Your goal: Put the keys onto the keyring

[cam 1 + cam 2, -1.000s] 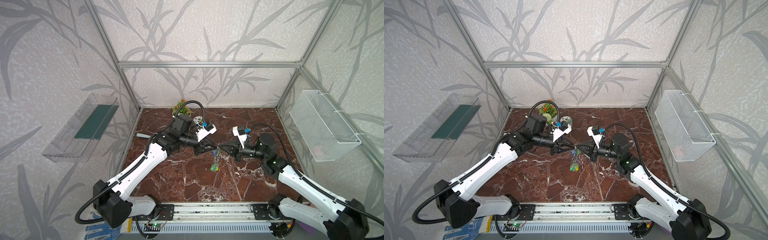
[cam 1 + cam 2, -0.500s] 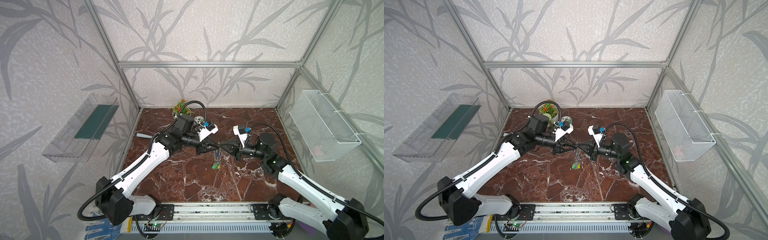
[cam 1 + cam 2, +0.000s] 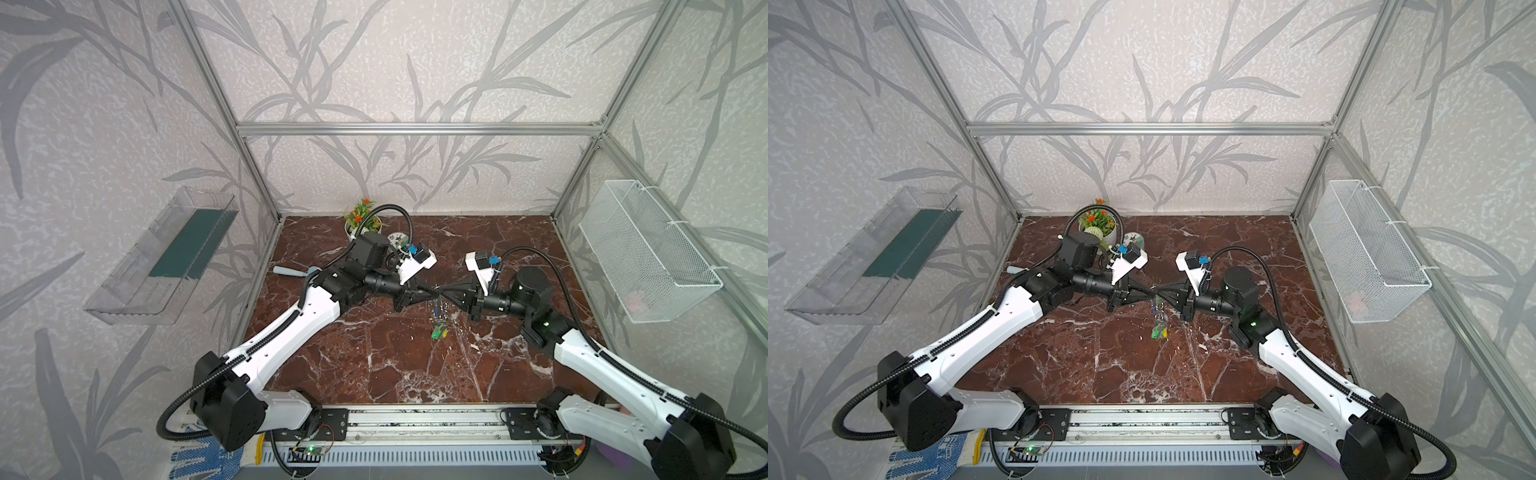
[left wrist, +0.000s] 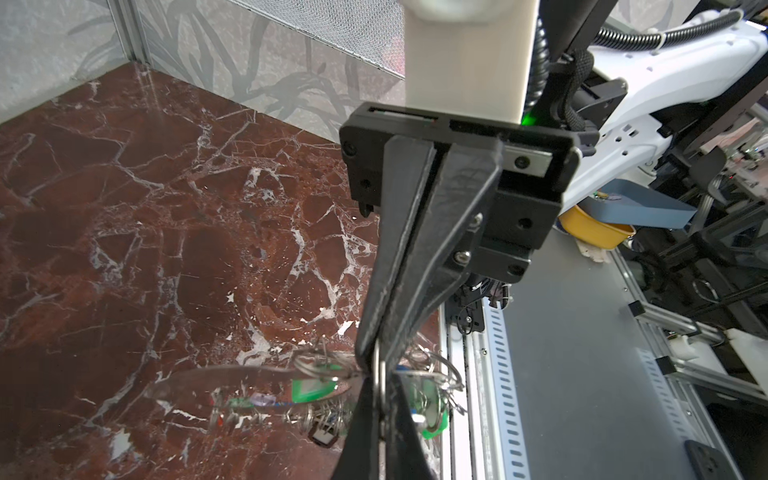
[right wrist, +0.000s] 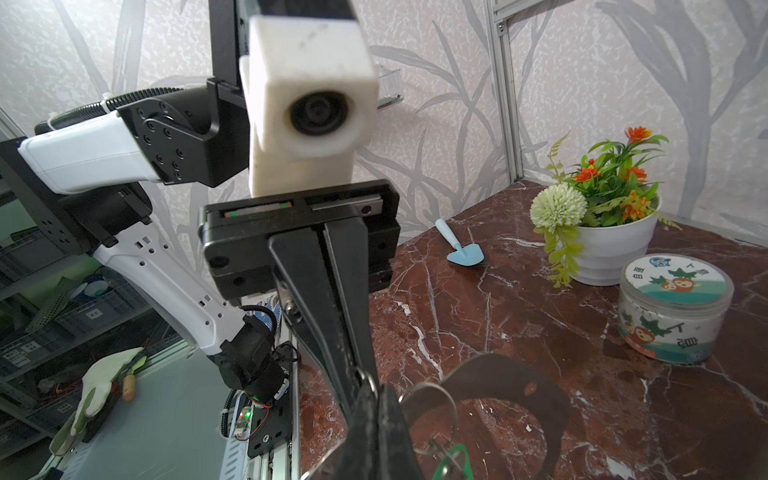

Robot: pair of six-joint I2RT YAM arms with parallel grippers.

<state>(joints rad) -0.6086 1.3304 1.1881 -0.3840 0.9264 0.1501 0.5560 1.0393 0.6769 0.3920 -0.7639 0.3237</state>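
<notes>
**Ana:** Where does everything sit in both top views?

**Ben:** The left gripper (image 3: pixel 432 291) and the right gripper (image 3: pixel 444 293) meet tip to tip over the middle of the table (image 3: pixel 365 357). The keys (image 3: pixel 438 330) dangle just beneath that meeting point. I'd judge they're held up there so the bunch hangs free and the rings can be worked. Whether the lowest tag touches the marble I can't tell.

**Ana:** And the left wrist view?

**Ben:** The right gripper's fingers are pressed together on the rim of the keyring (image 4: pixel 232 376). The plate juts out edge-on, with a green tag (image 4: pixel 309 386) against it. The left gripper's own fingers are closed too, pinching a split ring (image 4: pixel 377 386) right at the other gripper's tips. One arm anchors the plate and the other steers a ring, so this looks like a threading step.

**Ana:** Right wrist view?

**Ben:** It shows that pinch from the opposite side. The keyring's big hole is visible, with a green tag hanging beside it. The flower pot (image 5: pixel 615 249), jar (image 5: pixel 673 307) and trowel (image 5: pixel 463 251) sit toward the table's far left corner, well apart from the work.
</notes>
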